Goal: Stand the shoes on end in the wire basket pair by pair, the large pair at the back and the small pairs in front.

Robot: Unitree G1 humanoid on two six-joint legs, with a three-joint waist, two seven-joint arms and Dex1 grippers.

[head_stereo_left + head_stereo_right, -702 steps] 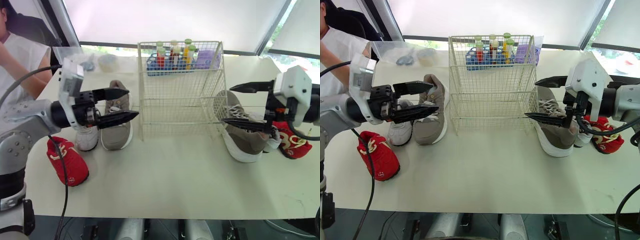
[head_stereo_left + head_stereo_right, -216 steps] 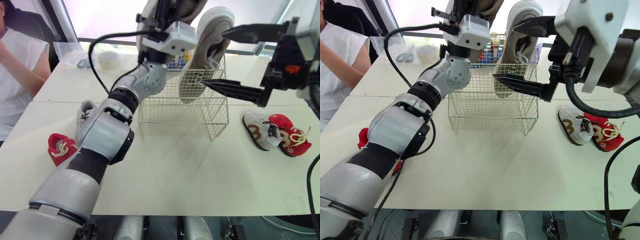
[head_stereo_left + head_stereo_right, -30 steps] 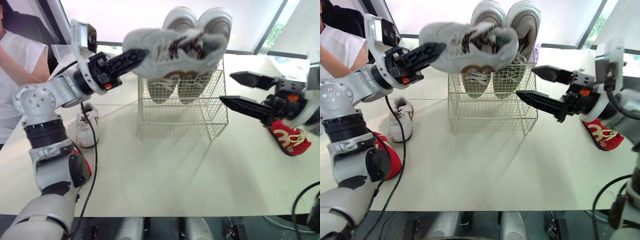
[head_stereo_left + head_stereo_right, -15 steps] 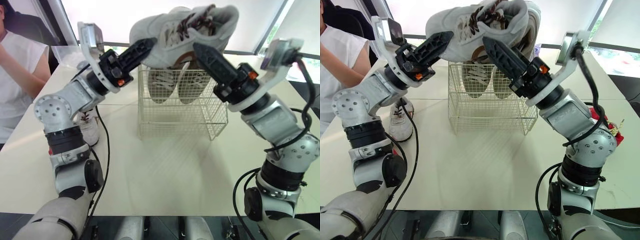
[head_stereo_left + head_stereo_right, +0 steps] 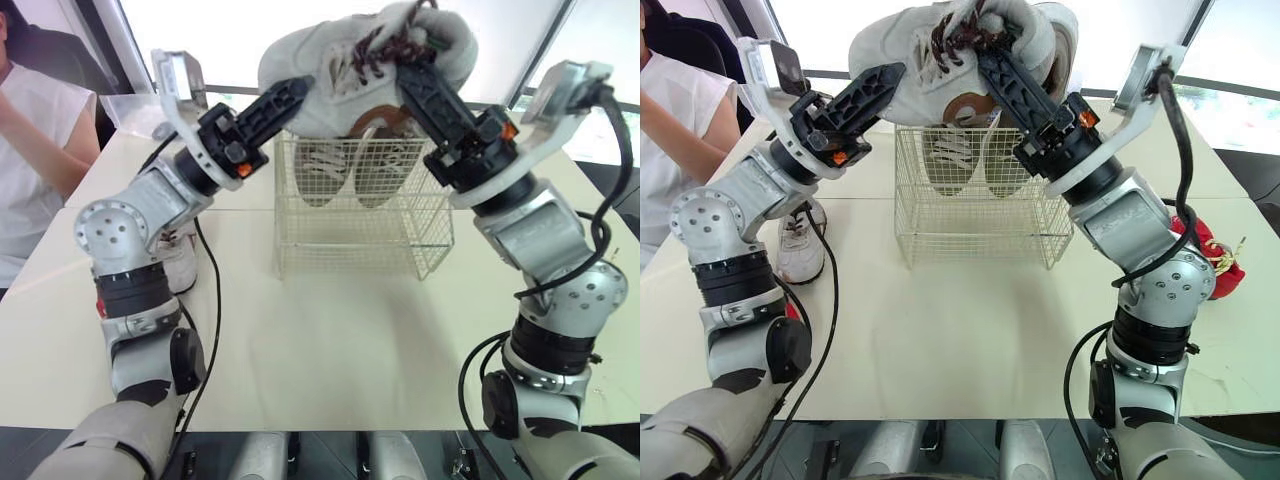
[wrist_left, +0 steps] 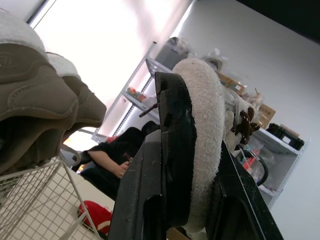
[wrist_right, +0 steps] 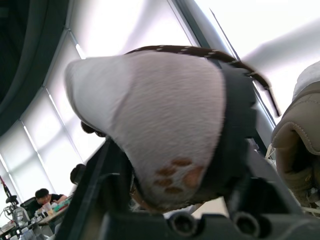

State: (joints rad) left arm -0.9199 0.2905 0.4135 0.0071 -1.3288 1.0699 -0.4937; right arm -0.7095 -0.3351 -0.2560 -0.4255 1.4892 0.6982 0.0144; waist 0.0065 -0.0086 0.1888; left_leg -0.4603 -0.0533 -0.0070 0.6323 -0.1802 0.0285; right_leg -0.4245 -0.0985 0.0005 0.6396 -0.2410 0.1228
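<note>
The small white sneaker with brown laces [image 5: 350,60] hangs level between both hands. Its long axis runs from the left hand [image 5: 290,95], clamped on one end, to the right hand [image 5: 420,80], still closing around the other. Straight below the hands sits the white wire basket [image 5: 360,235] on the desk [image 5: 330,340]. The large grey-beige suede sneakers [image 5: 345,165] stand on end at its back, and the front row looks free. The sneaker looks soft, fuzzy and paw-printed.
</note>
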